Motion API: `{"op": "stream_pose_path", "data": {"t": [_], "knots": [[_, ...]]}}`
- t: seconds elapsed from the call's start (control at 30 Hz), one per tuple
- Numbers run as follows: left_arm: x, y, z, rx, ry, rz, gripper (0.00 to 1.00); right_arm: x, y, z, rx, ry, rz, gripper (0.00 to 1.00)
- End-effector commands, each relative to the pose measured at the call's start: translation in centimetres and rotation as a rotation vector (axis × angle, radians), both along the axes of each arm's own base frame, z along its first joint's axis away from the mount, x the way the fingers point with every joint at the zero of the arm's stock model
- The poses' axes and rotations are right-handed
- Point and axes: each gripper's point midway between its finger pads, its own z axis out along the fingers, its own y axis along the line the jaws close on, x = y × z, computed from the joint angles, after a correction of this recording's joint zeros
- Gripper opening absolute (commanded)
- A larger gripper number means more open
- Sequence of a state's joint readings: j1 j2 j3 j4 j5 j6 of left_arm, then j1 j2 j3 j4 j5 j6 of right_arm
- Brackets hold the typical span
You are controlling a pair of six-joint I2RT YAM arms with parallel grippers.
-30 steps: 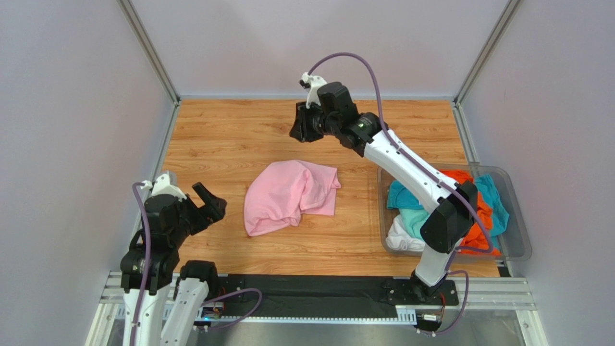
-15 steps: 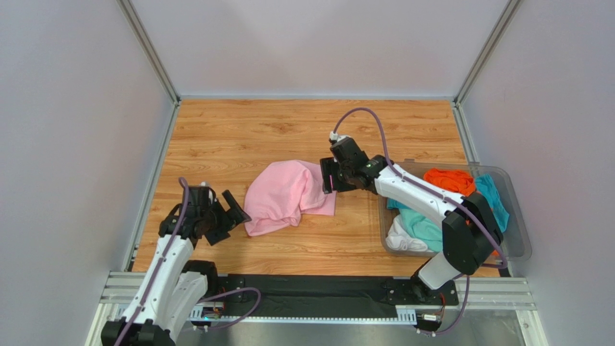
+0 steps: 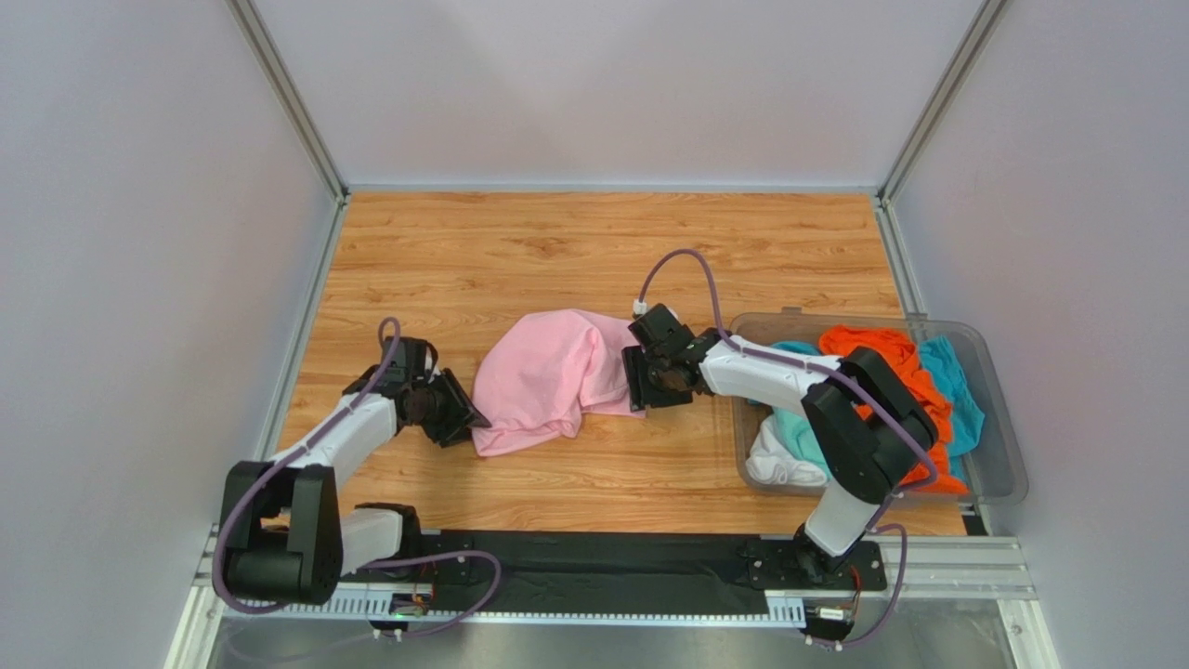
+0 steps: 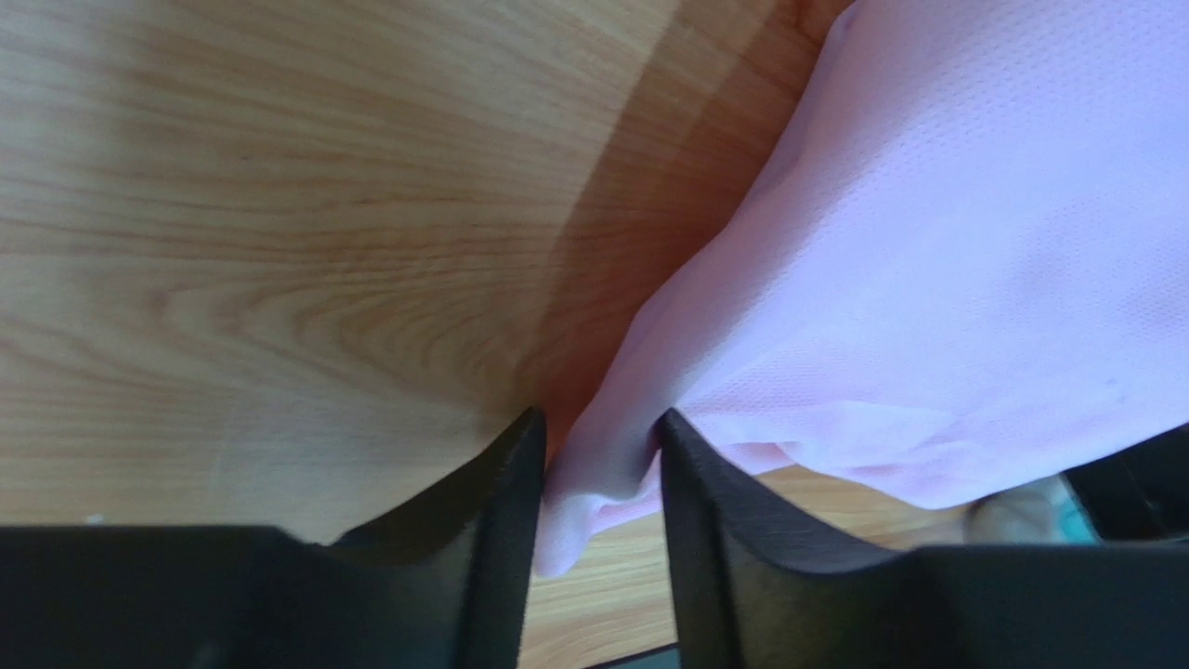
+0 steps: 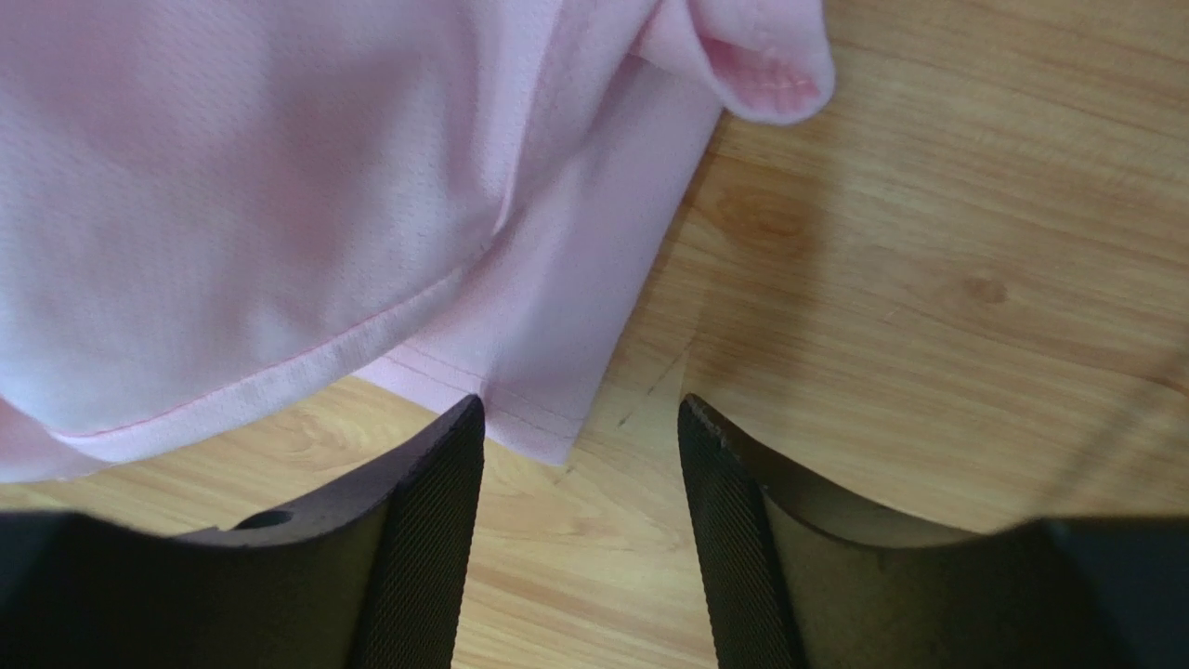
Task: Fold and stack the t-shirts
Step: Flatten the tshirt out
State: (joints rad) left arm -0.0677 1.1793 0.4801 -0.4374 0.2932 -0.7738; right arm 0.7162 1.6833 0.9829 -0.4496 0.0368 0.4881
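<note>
Wrist views: pink shirt (image 4: 949, 251) cut off at frame edges. Top view: right arm (image 3: 865, 432) covers pt. of teal shirt (image 3: 798, 432) & orange shirt (image 3: 872, 346) in bin (image 3: 1002, 467).

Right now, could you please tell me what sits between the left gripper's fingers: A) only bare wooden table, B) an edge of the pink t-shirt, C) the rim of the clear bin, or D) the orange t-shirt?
B: in the left wrist view, a bunched edge of the pink t-shirt fills the gap between the fingers of the left gripper.
</note>
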Motion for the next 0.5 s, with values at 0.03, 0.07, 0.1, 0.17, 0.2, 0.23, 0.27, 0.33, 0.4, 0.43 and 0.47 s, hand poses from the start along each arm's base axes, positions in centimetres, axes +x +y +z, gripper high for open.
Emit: {"op": "stream_pose_path", "data": {"t": [0.03, 0.07, 0.1, 0.17, 0.2, 0.23, 0.27, 0.33, 0.4, 0.43, 0.47], "knots": [[2.4, -0.7, 0.3, -0.03, -0.064, -0.04, 0.32, 0.8, 2.6, -0.5, 0.014, -0.025, 0.025, 0.53], [2.3, -0.7, -0.2, -0.033, -0.046, -0.044, 0.19, 0.6, 2.8, -0.9, -0.005, -0.026, 0.032, 0.5], [2.4, -0.9, -0.2, -0.038, -0.048, -0.053, 0.1, 0.7, 3.0, -1.4, -0.025, -0.02, 0.031, 0.48], [2.4, -1.0, -0.2, -0.045, -0.044, -0.061, 0.0, 0.6, 3.2, -1.8, -0.052, -0.023, 0.032, 0.26], [2.5, -1.1, 0.0, -0.051, -0.054, -0.066, 0.0, 0.6, 3.1, -2.1, -0.065, -0.018, 0.024, 0.17], [2.6, -1.2, 0.5, -0.054, -0.074, -0.071, 0.0, 0.5, 3.1, -1.9, -0.075, -0.018, 0.015, 0.09], [2.7, -1.2, 0.9, -0.054, -0.09, -0.071, 0.0, 0.8, 2.6, -1.8, -0.101, -0.039, -0.002, 0.0], [2.9, -1.3, 2.6, -0.064, -0.147, -0.077, 0.0, 0.8, 2.0, -0.6, -0.12, -0.072, -0.022, 0.0], [2.9, -1.3, 4.3, -0.064, -0.188, -0.077, 0.0, 1.4, 1.4, 1.8, -0.122, -0.141, -0.05, 0.0], [3.0, -1.3, 5.3, -0.064, -0.216, -0.076, 0.0, 1.2, 0.8, 2.6, -0.134, -0.151, -0.06, 0.0], [3.3, -1.3, 7.7, -0.069, -0.296, -0.076, 0.0, 1.3, 0.4, 3.6, -0.143, -0.183, -0.074, 0.0]]}}
